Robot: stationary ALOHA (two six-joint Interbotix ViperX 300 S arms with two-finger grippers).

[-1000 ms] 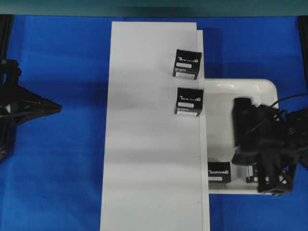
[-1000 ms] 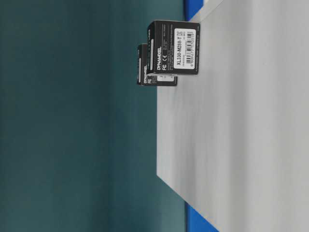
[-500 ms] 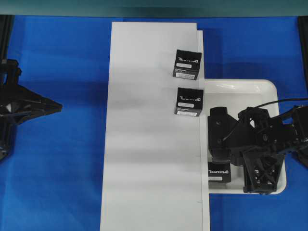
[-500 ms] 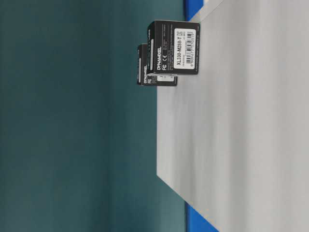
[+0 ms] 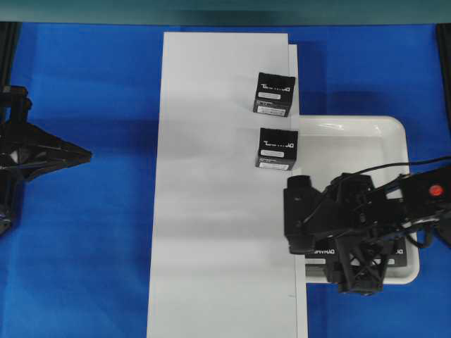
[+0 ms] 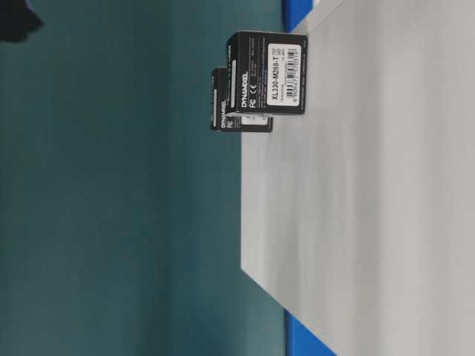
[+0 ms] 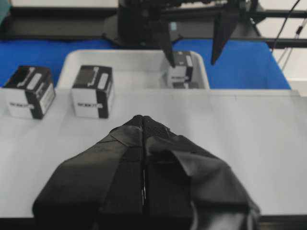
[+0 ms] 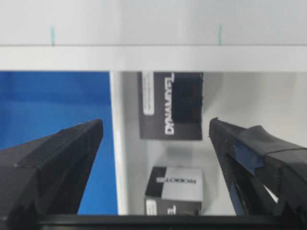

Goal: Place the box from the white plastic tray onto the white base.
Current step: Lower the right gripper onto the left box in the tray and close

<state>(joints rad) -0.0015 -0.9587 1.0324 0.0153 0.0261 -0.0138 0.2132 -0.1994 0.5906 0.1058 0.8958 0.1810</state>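
Blue bench (image 5: 91, 232) spread under everything. On it, a long flat white base (image 5: 222, 211), matte and rimless, running top to bottom of the overhead view. Just beside its right edge, a white plastic tray (image 5: 394, 137), glossy, shallow, with a raised rim. Two small black boxes (image 5: 275, 148) already standing on the base near its right edge, one above the other, well apart from the tray's remaining stock.

Inside the tray, at the end nearest the base, the box (image 8: 171, 105) to be moved: a small black cube-like carton, white lettering on top, lying flat against the tray floor. A second carton (image 8: 173, 190) just beside it.

Right claw (image 8: 156, 158) poised above that box, fingers spread wide, one to each side, touching nothing. Left claw (image 7: 143, 158) parked over the bench, left of the base, fingers pressed together, holding nothing.

Handling, as a judgement: probably light, stiff cardboard with smooth printed faces, so somewhat slippery but firm enough for a moderate squeeze. Best hold likely on two opposite side walls, about mid-height, fingers square to the faces. Close tray rim and neighbouring carton leave little room; risk of nudging either on the way down.
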